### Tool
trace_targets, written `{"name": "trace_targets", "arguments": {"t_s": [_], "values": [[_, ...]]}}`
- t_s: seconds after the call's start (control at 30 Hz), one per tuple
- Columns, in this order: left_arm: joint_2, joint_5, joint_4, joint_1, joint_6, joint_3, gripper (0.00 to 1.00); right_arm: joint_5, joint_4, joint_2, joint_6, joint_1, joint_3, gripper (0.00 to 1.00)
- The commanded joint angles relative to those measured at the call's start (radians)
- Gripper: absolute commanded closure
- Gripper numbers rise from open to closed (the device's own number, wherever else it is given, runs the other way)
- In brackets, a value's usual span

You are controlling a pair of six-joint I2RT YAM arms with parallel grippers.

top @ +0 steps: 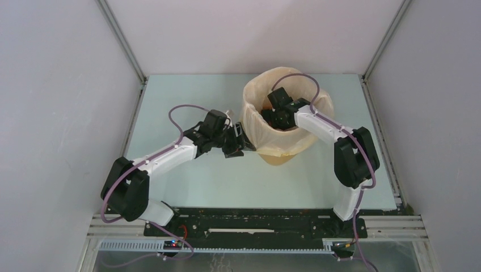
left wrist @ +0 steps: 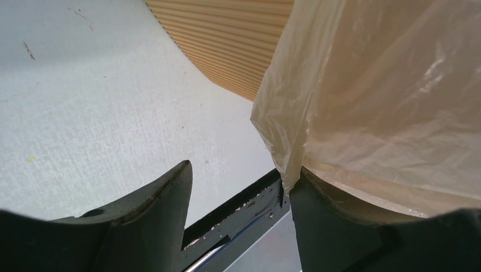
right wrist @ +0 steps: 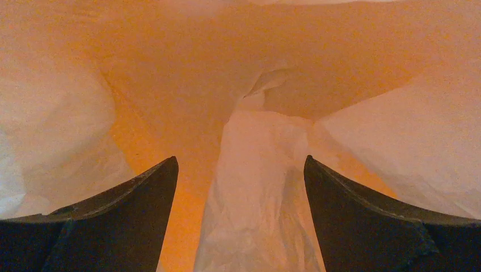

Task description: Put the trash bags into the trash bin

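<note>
The orange-tan trash bin (top: 279, 157) stands at the table's middle right, and its ribbed mesh wall shows in the left wrist view (left wrist: 238, 45). A translucent trash bag (top: 256, 116) is draped over its rim and lines the inside. My left gripper (top: 245, 145) is open at the bin's lower left side. In the left wrist view the left gripper (left wrist: 241, 173) has the bag's hanging edge (left wrist: 385, 102) lying against its right finger. My right gripper (top: 273, 116) is open, reaching down inside the bin. In the right wrist view the right gripper (right wrist: 241, 164) has a fold of bag (right wrist: 255, 192) between its spread fingers, untouched.
The pale green table (top: 187, 181) is enclosed by white walls on three sides. A black rail (left wrist: 244, 209) runs along the table's edge below the left gripper. The right forearm crosses over the bin's right rim.
</note>
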Motion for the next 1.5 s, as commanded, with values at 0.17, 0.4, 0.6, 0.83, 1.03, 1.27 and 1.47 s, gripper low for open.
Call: {"name": "trace_targets", "arguments": {"t_s": [0.17, 0.4, 0.6, 0.83, 1.03, 1.27, 1.47], "values": [[0.005, -0.013, -0.01, -0.022, 0.014, 0.026, 0.33, -0.054, 0.092, 0.0, -0.065, -0.003, -0.025, 0.09], [0.013, -0.018, -0.013, -0.038, 0.01, 0.048, 0.32, -0.072, 0.083, 0.056, -0.069, 0.006, -0.024, 0.1], [0.011, -0.021, -0.019, -0.039, 0.014, 0.047, 0.31, 0.024, -0.001, -0.012, -0.056, 0.047, 0.086, 0.1], [-0.001, -0.038, -0.019, -0.041, 0.026, 0.032, 0.28, 0.067, -0.073, -0.141, -0.025, 0.045, 0.113, 0.09], [-0.047, -0.067, -0.046, -0.04, 0.05, 0.031, 0.25, 0.065, -0.126, -0.241, -0.04, 0.05, 0.151, 0.08], [-0.167, -0.099, -0.093, -0.039, 0.062, 0.035, 0.14, 0.049, -0.156, -0.367, -0.051, 0.047, 0.191, 0.07], [-0.281, -0.113, -0.078, -0.039, 0.046, -0.021, 0.08, 0.045, -0.202, -0.418, -0.048, 0.035, 0.233, 0.07]]}}
